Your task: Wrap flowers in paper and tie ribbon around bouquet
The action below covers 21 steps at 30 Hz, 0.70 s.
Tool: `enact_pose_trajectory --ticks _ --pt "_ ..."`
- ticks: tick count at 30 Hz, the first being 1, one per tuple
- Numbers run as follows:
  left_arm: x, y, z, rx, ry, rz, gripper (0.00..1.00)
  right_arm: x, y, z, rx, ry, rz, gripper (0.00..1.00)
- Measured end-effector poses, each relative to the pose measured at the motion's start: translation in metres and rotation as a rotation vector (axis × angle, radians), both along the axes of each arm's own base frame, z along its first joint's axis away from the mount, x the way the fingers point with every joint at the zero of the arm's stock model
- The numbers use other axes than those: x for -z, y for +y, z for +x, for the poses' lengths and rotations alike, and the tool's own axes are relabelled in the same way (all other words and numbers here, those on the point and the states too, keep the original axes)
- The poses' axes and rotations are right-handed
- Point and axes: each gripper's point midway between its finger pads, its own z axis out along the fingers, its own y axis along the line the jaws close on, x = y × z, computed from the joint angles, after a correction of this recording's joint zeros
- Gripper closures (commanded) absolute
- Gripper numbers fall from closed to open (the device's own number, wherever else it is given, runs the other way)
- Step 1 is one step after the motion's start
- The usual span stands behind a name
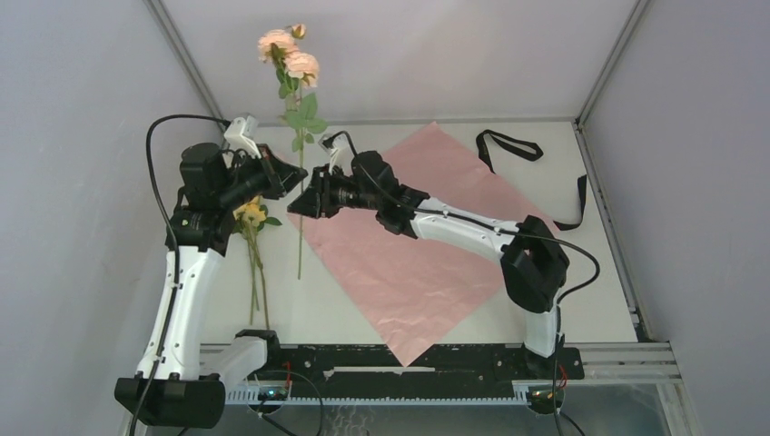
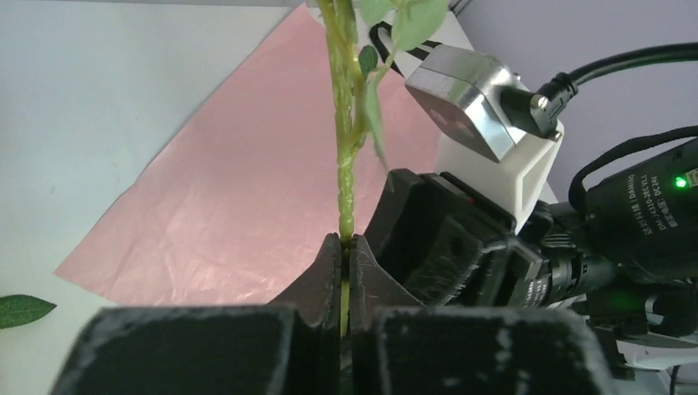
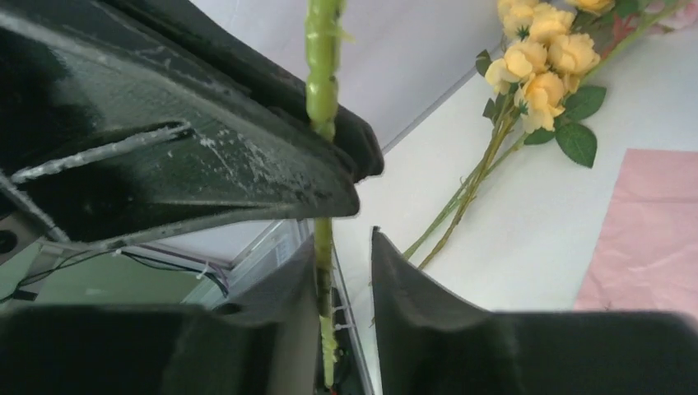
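My left gripper [image 1: 292,179] is shut on the thin green stem [image 2: 346,189] of a pink flower [image 1: 291,56] and holds it upright above the table, the stem's end hanging down [image 1: 301,245]. My right gripper [image 1: 300,204] faces it from the right, just below. It is open [image 3: 346,247], and the same stem [image 3: 323,271] runs between its fingers, against the left one. A bunch of yellow flowers [image 1: 250,213] lies on the table under the left arm. The paper [image 1: 409,245] lies flat, pink face up. The black ribbon [image 1: 508,145] lies at the back right.
The ribbon trails on toward the right edge of the table [image 1: 577,204]. A green leaf [image 2: 20,309] of the yellow bunch lies on the white tabletop left of the paper. Grey walls close in the table on three sides.
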Motion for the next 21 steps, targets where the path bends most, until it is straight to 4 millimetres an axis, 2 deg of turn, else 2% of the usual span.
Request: enact_pose_trajectory --ticks 2,3,6,8,9,11,13,15,16,19,21 --pt "0.004 0.001 0.001 -0.009 0.003 0.005 1.0 0.007 0.006 0.003 -0.001 0.038 0.004 1.0" --pt "0.008 0.002 0.003 -0.02 0.008 0.011 0.96 0.008 0.008 0.006 0.003 0.063 0.013 1.0" --pt "0.016 0.006 0.005 -0.039 0.014 0.025 0.4 0.013 0.007 0.007 0.007 0.118 0.016 1.0" --pt "0.021 0.009 0.005 -0.047 0.015 0.056 0.18 0.024 -0.003 0.016 0.04 0.157 0.012 1.0" --pt "0.024 0.012 0.005 -0.059 0.014 0.078 0.13 0.037 -0.015 0.025 0.075 0.182 -0.008 1.0" --pt "0.033 0.025 0.007 -0.103 0.014 0.147 0.08 0.066 -0.045 0.044 0.154 0.235 -0.07 1.0" --pt "0.047 0.041 0.009 -0.16 0.024 0.23 0.05 0.101 -0.084 0.068 0.248 0.297 -0.158 1.0" --pt "0.067 0.065 0.011 -0.223 0.045 0.349 0.04 0.135 -0.127 0.091 0.346 0.36 -0.261 1.0" --pt "0.08 0.076 0.01 -0.244 0.063 0.407 0.04 0.153 -0.155 0.103 0.405 0.399 -0.328 1.0" --pt "0.121 0.13 0.004 -0.362 0.173 0.548 0.06 0.187 -0.218 0.124 0.543 0.468 -0.464 1.0" --pt "0.15 0.165 -0.004 -0.43 0.268 0.621 0.09 0.204 -0.247 0.129 0.602 0.501 -0.537 1.0"
